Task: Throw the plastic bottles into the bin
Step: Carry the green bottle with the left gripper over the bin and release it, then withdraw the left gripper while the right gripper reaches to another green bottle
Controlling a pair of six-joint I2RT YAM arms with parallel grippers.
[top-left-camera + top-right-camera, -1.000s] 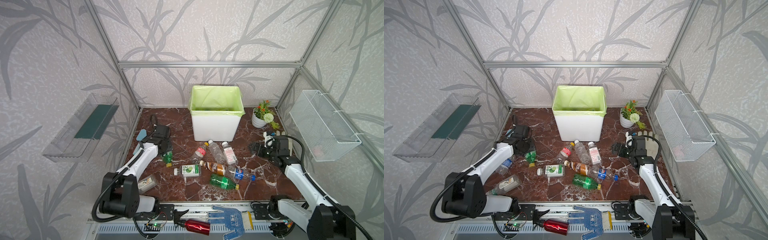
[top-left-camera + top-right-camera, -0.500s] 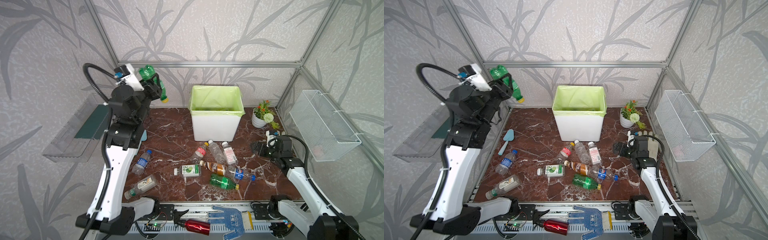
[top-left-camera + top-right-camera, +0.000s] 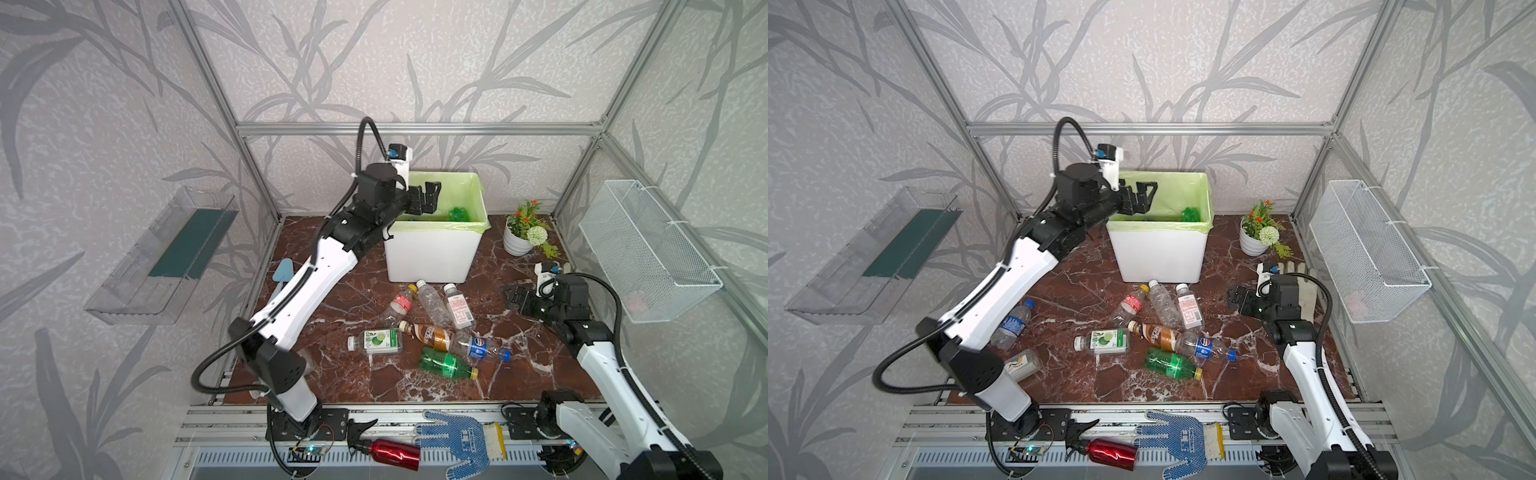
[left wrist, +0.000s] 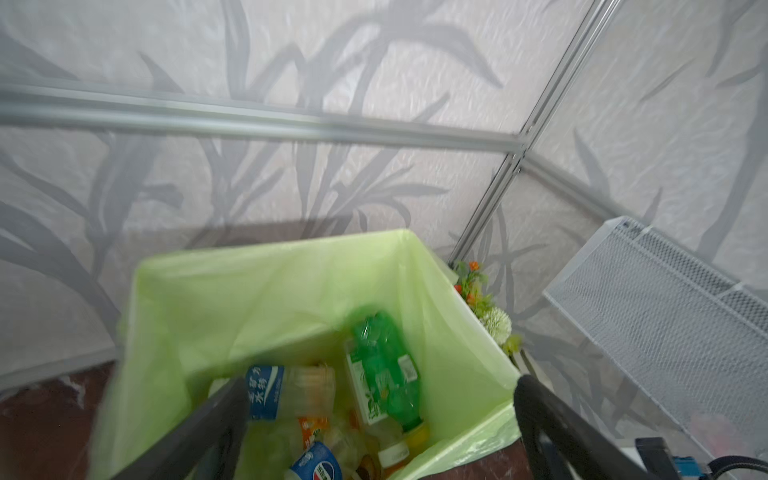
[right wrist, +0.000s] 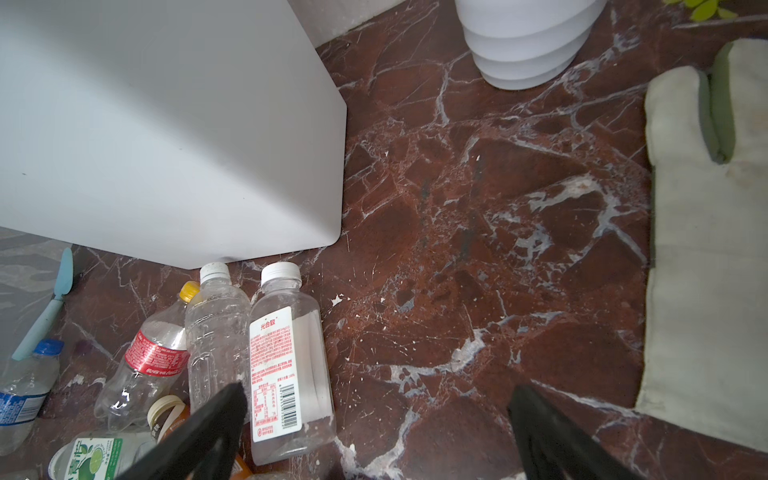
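**Over the bin: left gripper spread wide, green bottle inside**

Above the near-left rim of the white bin (image 3: 432,253) with its light-green liner, left gripper (image 3: 431,198), jaws spread wide and nothing pinched between them, seen so in both top views. Down inside the liner in the left wrist view, green bottle (image 4: 384,365) with a yellow cap, blurred, close to one side wall and clear of both fingers (image 4: 216,419). Beside it, among other bottles in the bin, blue-labelled water bottle (image 4: 286,390) and Pepsi-labelled bottle (image 4: 318,463).

Low over the marble floor (image 5: 457,208), to the right of the bin, right gripper (image 3: 514,298), jaws likewise spread, gripping nothing. Mostly bare marble between its fingers in the right wrist view.

On the floor in front of the bin, seven plastic bottles lying flat:
- Caps toward the bin wall: red-labelled bottle (image 3: 399,305), clear unlabelled bottle (image 3: 432,301) and white-labelled bottle (image 3: 457,307).
- Nearer the front: lime-labelled bottle (image 3: 376,340), brown bottle (image 3: 432,334), Pepsi bottle (image 3: 478,347) and second green bottle (image 3: 446,365).

Beside the left arm, in a top view, two more: blue-capped bottle (image 3: 1013,324) and another clear bottle (image 3: 1022,363), partly hidden.
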